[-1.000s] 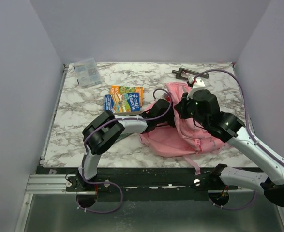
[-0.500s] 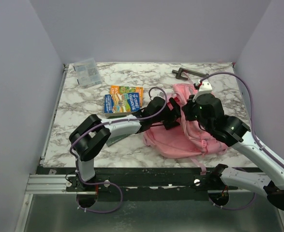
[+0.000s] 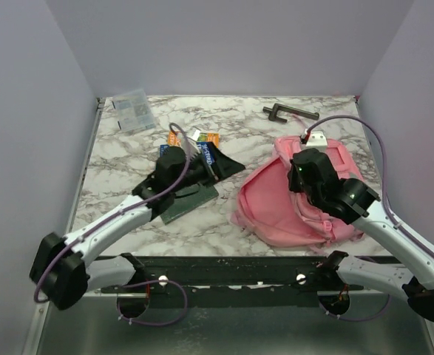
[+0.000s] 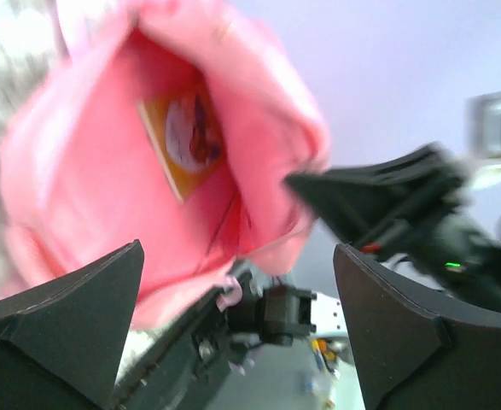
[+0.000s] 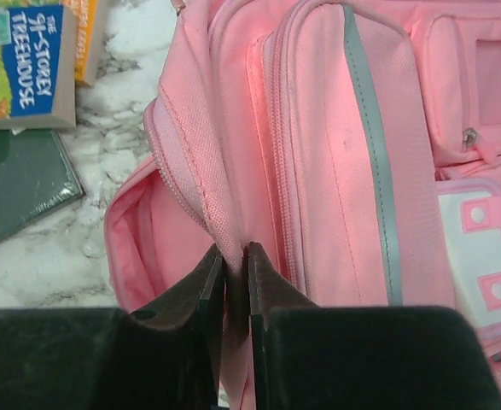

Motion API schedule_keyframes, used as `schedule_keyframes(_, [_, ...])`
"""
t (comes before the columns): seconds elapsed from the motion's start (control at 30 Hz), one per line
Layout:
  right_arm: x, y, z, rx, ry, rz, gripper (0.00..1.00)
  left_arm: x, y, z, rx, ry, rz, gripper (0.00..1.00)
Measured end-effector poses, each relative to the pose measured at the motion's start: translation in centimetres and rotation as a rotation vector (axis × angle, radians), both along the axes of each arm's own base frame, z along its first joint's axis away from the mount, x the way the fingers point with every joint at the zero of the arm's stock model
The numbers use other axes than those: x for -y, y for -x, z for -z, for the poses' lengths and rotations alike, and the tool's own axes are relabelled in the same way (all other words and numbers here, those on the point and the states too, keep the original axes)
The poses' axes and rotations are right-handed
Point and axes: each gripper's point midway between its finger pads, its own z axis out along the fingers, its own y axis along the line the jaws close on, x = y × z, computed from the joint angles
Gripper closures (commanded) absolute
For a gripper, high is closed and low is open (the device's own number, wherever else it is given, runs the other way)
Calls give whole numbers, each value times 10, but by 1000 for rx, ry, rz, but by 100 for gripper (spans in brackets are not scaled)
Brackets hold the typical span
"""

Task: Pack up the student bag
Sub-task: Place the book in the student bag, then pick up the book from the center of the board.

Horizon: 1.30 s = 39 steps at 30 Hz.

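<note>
The pink student bag [image 3: 283,211] lies on the right of the marble table, its mouth open to the left. My right gripper [image 3: 298,176] is shut on the rim of the mouth beside the zip [image 5: 230,256] and holds it up. The bag's grey-trimmed front pockets [image 5: 365,171] face up. My left gripper [image 3: 230,167] is open and empty, left of the bag, apart from it and pointing into the mouth [image 4: 237,256]. In the left wrist view an orange book [image 4: 190,137] lies inside the bag [image 4: 79,179].
A blue Treehouse book [image 5: 28,64] lies on an orange one [image 5: 90,34] left of the bag, partly under my left arm [image 3: 174,137]. A dark green book [image 3: 188,201] lies in front of them. A clear packet [image 3: 133,109] and a dark tool [image 3: 289,112] lie at the back.
My left arm has drawn back to the left, out of the bag's mouth, and now hovers by the books. The bag has shifted right, its rim still pinched by my right gripper.
</note>
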Motion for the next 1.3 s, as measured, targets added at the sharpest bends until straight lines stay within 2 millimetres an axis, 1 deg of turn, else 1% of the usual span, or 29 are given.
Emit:
schedule_keyframes(0.03, [-1, 1, 6, -16, -8, 7, 67, -19, -3, -19, 69, 22, -17, 4])
schedule_keyframes(0.1, [-3, 5, 22, -57, -27, 16, 55, -51, -11, -49, 190, 39, -48, 3])
schedule_keyframes(0.17, [-7, 11, 43, -115, -32, 11, 43, -79, -19, -70, 273, 18, -88, 3])
schedule_keyframes(0.2, [-10, 13, 53, -147, -37, 10, 37, -93, -22, -82, 322, -19, -96, 2])
schedule_keyframes(0.27, [-17, 15, 67, -205, -35, 3, 28, -112, -28, -106, 410, -91, -106, 3])
schedule_keyframes(0.3, [-22, 14, 72, -226, -38, -4, 25, -119, -29, -118, 450, -119, -110, 2])
schedule_keyframes(0.33, [-26, 14, 76, -245, -45, -12, 22, -124, -29, -126, 481, -142, -110, 3])
schedule_keyframes(0.4, [-36, 13, 80, -269, -62, -29, 19, -136, -26, -144, 567, -212, -118, 3])
schedule_keyframes(0.43, [-43, 11, 80, -277, -80, -40, 19, -139, -23, -149, 597, -236, -120, 3])
schedule_keyframes(0.5, [-65, 1, 75, -275, -143, -73, 17, -147, -16, -149, 643, -283, -125, 3])
schedule_keyframes(0.6, [-111, -19, 71, -265, -288, -141, 10, -155, -10, -136, 670, -341, -128, 3])
schedule_keyframes(0.63, [-127, -26, 72, -265, -341, -160, 8, -157, -10, -127, 669, -363, -127, 3])
schedule_keyframes(0.73, [-172, -45, 86, -289, -471, -211, 0, -161, -10, -106, 649, -411, -117, 3])
schedule_keyframes(0.77, [-184, -50, 93, -302, -505, -221, 0, -162, -11, -99, 638, -423, -113, 3])
schedule_keyframes(0.83, [-205, -62, 108, -333, -554, -240, 0, -163, -10, -89, 622, -441, -103, 3])
schedule_keyframes(0.9, [-222, -72, 120, -358, -602, -250, 0, -163, -10, -87, 622, -446, -100, 3])
schedule_keyframes(0.93, [-229, -78, 125, -369, -635, -253, 0, -163, -9, -88, 625, -446, -101, 3])
schedule_keyframes(1.0, [-235, -90, 134, -383, -694, -248, 0, -164, -7, -91, 636, -442, -103, 3])
schedule_keyframes(1.2, [-231, -121, 153, -402, -831, -222, 1, -163, 1, -103, 682, -414, -97, 2])
schedule_keyframes(1.3, [-231, -129, 166, -422, -865, -215, 2, -160, 4, -105, 695, -399, -81, 2])
